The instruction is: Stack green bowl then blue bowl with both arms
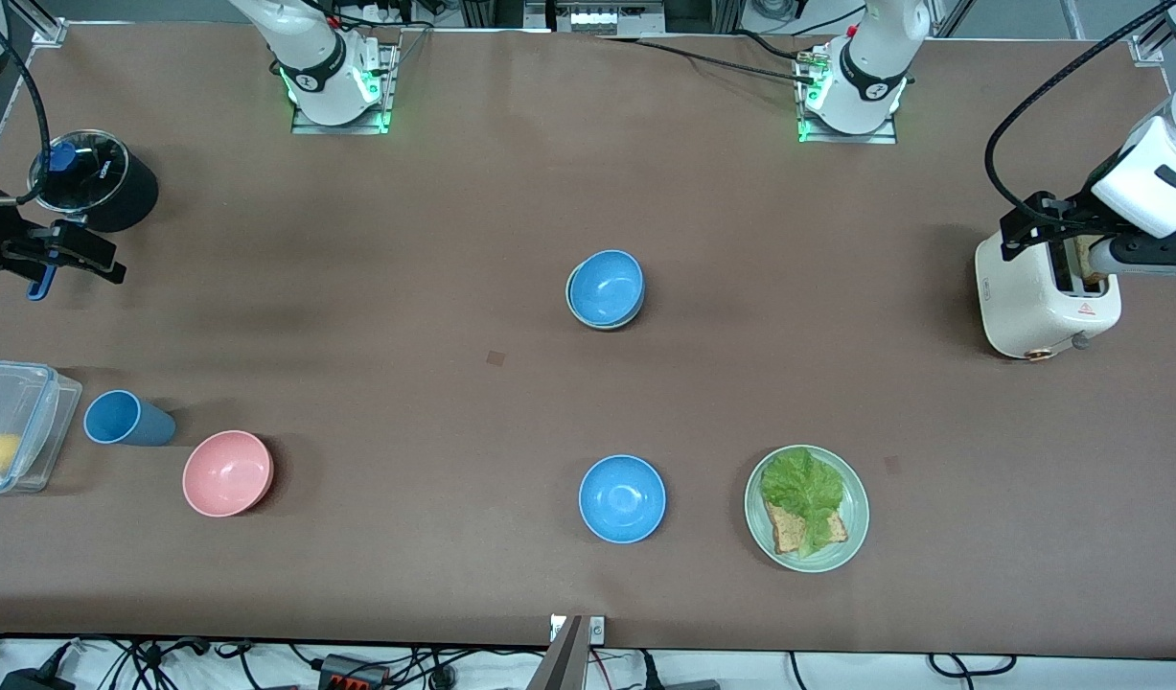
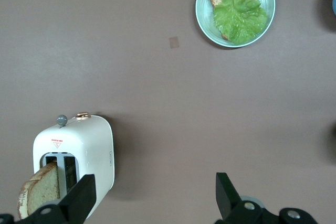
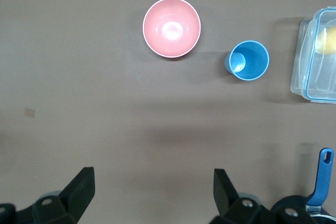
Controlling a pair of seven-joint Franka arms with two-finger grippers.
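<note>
In the middle of the table a sky-blue bowl (image 1: 607, 286) sits nested in the green bowl (image 1: 588, 323), of which only a thin pale rim shows under it. A second blue bowl (image 1: 622, 498) stands alone, nearer to the front camera. My left gripper (image 1: 1038, 225) (image 2: 155, 192) hangs open and empty in the air over the white toaster (image 1: 1046, 297) (image 2: 89, 150) at the left arm's end of the table. My right gripper (image 1: 89, 254) (image 3: 154, 190) hangs open and empty over bare table at the right arm's end, beside a black pot (image 1: 94, 182).
A pink bowl (image 1: 228, 472) (image 3: 171, 27), a blue cup (image 1: 127, 419) (image 3: 248, 60) and a clear box (image 1: 41, 383) (image 3: 310, 85) holding something yellow stand near the right arm's end. A green plate (image 1: 856, 541) (image 2: 202, 11) with lettuce and toast lies beside the lone blue bowl. A bread slice (image 2: 39, 190) stands in the toaster.
</note>
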